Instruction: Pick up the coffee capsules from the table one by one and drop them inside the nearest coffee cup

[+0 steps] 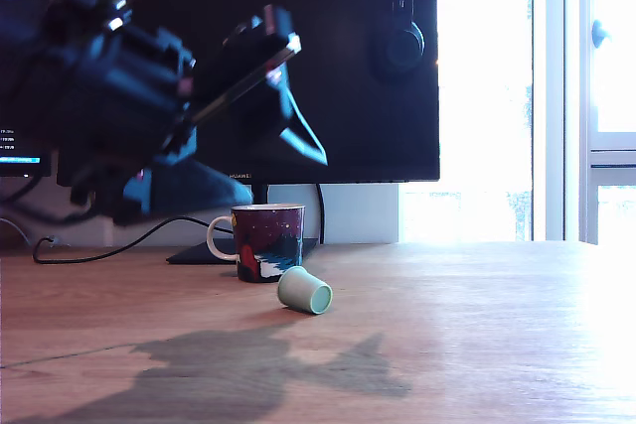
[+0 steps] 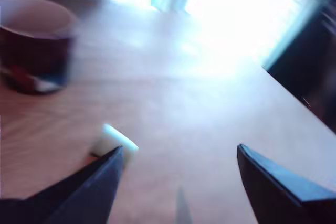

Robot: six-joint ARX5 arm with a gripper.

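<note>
Operator: Capsule point(image 1: 305, 291) position, please?

Spotter: It's a mint-green coffee pod, lying on its side on the table point(image 1: 477, 345). It sits just in front of the coffee cup point(image 1: 266, 241) and slightly to the exterior view's right of it. The wrist view shows bare wood between the two. Its long axis runs slantwise, with the narrow end turned toward the exterior camera and that view's right.

Operator: And my gripper?

Spotter: Your gripper point(image 1: 308, 101) hangs high over the table on the exterior view's left. The jaws are spread wide with nothing between them. In the wrist view the capsule lies right at one fingertip point(image 2: 113, 163), not in the middle of the gap. I judge you need to slide across toward that finger before you descend. Close across the tapered body, not end to end.

Operator: Anything in the cup?

Spotter: The wrist view is blurred. You can see its pale inside wall near the rim and nothing in it, but the bottom is hidden. I see only this one capsule on the table.
</note>
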